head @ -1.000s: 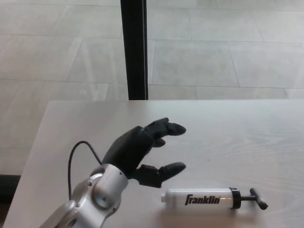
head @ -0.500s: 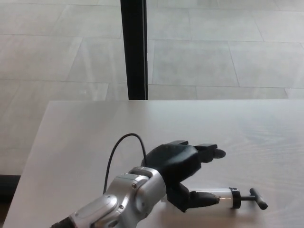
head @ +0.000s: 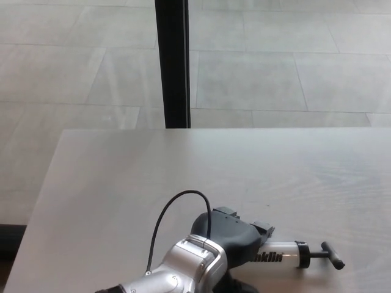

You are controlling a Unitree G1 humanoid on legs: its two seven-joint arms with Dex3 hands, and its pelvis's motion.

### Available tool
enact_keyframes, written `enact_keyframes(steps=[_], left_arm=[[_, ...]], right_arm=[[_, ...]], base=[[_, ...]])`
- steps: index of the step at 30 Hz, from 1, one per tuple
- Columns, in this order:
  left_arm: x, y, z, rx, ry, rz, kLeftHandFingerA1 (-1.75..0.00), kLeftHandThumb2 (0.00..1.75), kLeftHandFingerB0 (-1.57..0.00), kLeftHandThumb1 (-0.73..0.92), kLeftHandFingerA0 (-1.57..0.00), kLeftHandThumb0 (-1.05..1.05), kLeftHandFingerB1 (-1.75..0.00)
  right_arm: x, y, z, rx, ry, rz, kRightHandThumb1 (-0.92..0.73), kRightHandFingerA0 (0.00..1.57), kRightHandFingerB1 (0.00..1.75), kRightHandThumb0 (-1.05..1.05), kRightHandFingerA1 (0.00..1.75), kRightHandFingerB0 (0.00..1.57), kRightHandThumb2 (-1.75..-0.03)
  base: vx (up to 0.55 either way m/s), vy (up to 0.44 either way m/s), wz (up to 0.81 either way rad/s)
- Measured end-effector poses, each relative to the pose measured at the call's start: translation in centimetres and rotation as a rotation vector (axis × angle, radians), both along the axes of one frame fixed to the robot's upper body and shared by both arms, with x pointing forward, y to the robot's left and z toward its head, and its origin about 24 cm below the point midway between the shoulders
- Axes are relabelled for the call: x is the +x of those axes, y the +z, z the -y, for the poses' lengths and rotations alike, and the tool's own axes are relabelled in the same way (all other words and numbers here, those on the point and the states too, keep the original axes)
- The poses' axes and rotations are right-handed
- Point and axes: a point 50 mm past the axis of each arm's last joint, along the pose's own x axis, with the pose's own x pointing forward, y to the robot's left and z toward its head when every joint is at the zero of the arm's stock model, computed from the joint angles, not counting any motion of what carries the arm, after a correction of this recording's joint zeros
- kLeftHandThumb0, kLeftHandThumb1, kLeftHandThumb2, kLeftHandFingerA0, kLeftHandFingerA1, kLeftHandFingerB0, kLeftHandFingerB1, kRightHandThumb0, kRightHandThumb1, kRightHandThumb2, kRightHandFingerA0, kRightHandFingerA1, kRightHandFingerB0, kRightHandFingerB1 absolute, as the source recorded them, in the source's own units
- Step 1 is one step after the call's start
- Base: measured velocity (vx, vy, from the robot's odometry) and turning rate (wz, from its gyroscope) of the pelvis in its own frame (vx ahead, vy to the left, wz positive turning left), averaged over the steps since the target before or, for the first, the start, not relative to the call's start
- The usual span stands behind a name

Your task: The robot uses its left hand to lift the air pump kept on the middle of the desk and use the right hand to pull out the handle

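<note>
The air pump point(head: 282, 254) lies on its side near the desk's front edge, a white barrel with black "Franklin" lettering. Its black T-handle point(head: 332, 255) points right and stands a short way out from the barrel's black collar on a black rod. My left hand point(head: 231, 237) comes in from the lower left and covers the barrel's left half, its fingers curled over the top. The pump rests on the desk point(head: 122, 183). How firmly the hand holds it is hidden beneath the palm. My right hand does not show.
A black cable point(head: 174, 213) loops up from my silver left forearm point(head: 177, 271). A black post point(head: 172, 61) stands behind the desk's far edge, over a tiled floor. The desk's left edge runs diagonally at left.
My left hand moved right and down from beside the pump onto its barrel, and its spread fingers closed over it. The pump has not shifted.
</note>
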Motion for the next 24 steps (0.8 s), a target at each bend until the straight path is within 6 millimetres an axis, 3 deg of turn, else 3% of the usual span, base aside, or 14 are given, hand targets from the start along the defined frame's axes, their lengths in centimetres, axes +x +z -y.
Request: enact_keyframes(steps=[1,6,7,8,10,11,12,14,15,16,17,18,20,24], left_arm=[[0.0,-0.1,-0.1,0.017,0.005,0.009,-0.25,1.0,0.0,0.59,0.0,-0.96,-0.09],[-0.2,-0.8,-0.3,0.07,0.032,0.042,-0.19,0.96,-0.05,0.6,0.0,-0.98,-0.16],[-0.3,-1.1,-0.3,0.071,0.041,0.048,-0.23,0.6,-0.13,0.66,0.0,-0.82,-0.35],[-0.4,-1.3,-0.3,0.064,0.056,0.057,-0.37,0.94,-0.1,0.52,0.0,-0.81,-0.46],[-0.5,-1.5,-0.2,0.04,0.078,0.083,-0.45,0.92,-0.13,0.53,-0.03,-0.8,-0.49],[-0.5,-1.6,0.0,0.025,0.087,0.097,-0.57,0.9,-0.18,0.53,-0.07,-0.78,-0.5],[-0.6,-1.6,0.1,0.015,0.093,0.109,-0.61,0.61,-0.28,0.71,-0.2,-0.71,-0.45],[-0.6,-1.6,0.3,-0.015,0.107,0.133,-0.63,0.59,-0.32,0.69,-0.28,-0.7,-0.46],[-0.6,-1.5,0.5,-0.03,0.114,0.144,-0.66,0.97,-0.28,0.56,-0.29,-0.77,-0.56],[-0.6,-1.5,0.7,-0.049,0.12,0.157,-0.71,0.99,-0.25,0.56,-0.39,-0.72,-0.55],[-0.6,-1.4,0.9,-0.061,0.123,0.165,-0.71,0.99,-0.25,0.56,-0.39,-0.72,-0.55],[-0.5,-1.4,1.1,-0.075,0.13,0.176,-0.69,0.62,-0.32,0.7,-0.35,-0.73,-0.48],[-0.5,-1.4,1.3,-0.099,0.145,0.196,-0.7,0.61,-0.38,0.72,-0.45,-0.71,-0.45],[-0.5,-1.5,1.6,-0.138,0.171,0.227,-0.83,0.61,-0.33,0.7,-0.69,-0.63,-0.48]], right_arm=[[0.0,0.0,0.0,0.002,0.0,0.0,-0.81,0.76,0.52,-0.63,0.85,0.69,-0.64],[0.1,0.2,-0.1,0.016,-0.008,0.009,-0.8,0.78,0.52,-0.63,0.88,0.72,-0.63],[0.2,0.3,-0.1,0.02,-0.01,0.012,-0.8,0.78,0.52,-0.63,0.89,0.74,-0.63],[0.2,0.3,-0.1,0.022,-0.012,0.015,-0.79,0.78,0.52,-0.64,0.88,0.74,-0.63],[0.2,0.5,-0.1,0.025,-0.016,0.02,-0.79,0.78,0.52,-0.63,0.88,0.72,-0.63],[0.3,0.5,-0.2,0.028,-0.016,0.022,-0.79,0.78,0.52,-0.64,0.89,0.73,-0.63],[0.3,0.5,-0.2,0.029,-0.017,0.022,-0.79,0.78,0.52,-0.64,0.88,0.73,-0.63],[0.3,0.6,-0.2,0.03,-0.018,0.023,-0.79,0.76,0.53,-0.64,0.87,0.73,-0.64],[0.3,0.6,-0.2,0.031,-0.018,0.023,-0.79,0.77,0.53,-0.65,0.89,0.73,-0.64],[0.3,0.6,-0.2,0.031,-0.018,0.023,-0.79,0.77,0.54,-0.65,0.89,0.74,-0.64],[0.3,0.6,-0.2,0.031,-0.018,0.023,-0.79,0.77,0.54,-0.65,0.89,0.74,-0.64],[0.3,0.5,-0.2,0.031,-0.018,0.023,-0.79,0.77,0.54,-0.66,0.89,0.75,-0.64],[0.3,0.5,-0.3,0.033,-0.017,0.023,-0.79,0.76,0.55,-0.64,0.91,0.75,-0.64],[0.3,0.5,-0.3,0.033,-0.016,0.023,-0.78,0.75,0.56,-0.64,0.93,0.75,-0.63]], base=[[0.0,0.0,0.0],[0.0,0.0,0.0],[0.0,0.0,0.0],[0.0,0.0,0.0],[0.0,0.0,0.0],[0.0,0.0,0.0],[0.0,0.0,0.0],[0.0,0.0,0.0],[0.0,0.0,0.0],[0.0,0.0,0.0],[0.0,0.0,0.0],[0.0,0.0,0.0],[0.0,0.0,0.0],[0.0,0.0,0.0]])
